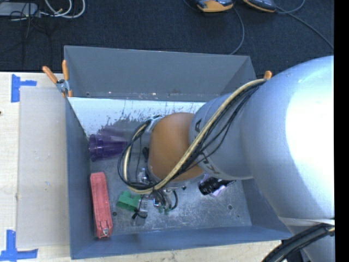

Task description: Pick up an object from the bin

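Note:
My gripper (144,207) is low in the front middle of the bin, under the arm's orange cover. It hangs right beside a small green block (128,201), which lies just to its left on the bin floor; whether they touch is hidden. A long red rectangular block (100,204) lies lengthwise along the bin's left wall, a little further left of the green block. Nothing shows in the gripper's grasp.
A translucent purple cup-like piece (107,145) lies on its side at the back left. A small black thing with a pale purple end (210,186) rests right of the gripper. The big arm and its cables cover the bin's right half.

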`<state>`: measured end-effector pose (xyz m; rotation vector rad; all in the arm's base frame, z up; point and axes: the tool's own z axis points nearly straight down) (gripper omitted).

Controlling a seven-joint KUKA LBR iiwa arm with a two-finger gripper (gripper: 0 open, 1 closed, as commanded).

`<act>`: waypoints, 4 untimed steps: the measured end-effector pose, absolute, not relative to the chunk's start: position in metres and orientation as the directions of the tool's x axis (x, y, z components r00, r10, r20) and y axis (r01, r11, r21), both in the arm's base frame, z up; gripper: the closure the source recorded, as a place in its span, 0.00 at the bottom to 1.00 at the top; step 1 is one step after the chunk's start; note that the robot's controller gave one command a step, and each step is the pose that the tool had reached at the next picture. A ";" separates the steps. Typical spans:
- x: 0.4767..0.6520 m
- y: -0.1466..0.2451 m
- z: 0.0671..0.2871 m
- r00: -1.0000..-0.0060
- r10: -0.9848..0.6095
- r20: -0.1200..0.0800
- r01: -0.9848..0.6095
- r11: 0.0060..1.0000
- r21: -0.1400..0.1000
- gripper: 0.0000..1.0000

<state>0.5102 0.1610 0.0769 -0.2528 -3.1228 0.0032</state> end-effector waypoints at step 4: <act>0.505 0.164 0.091 -0.999 0.039 0.014 0.039 0.999 -0.003 1.00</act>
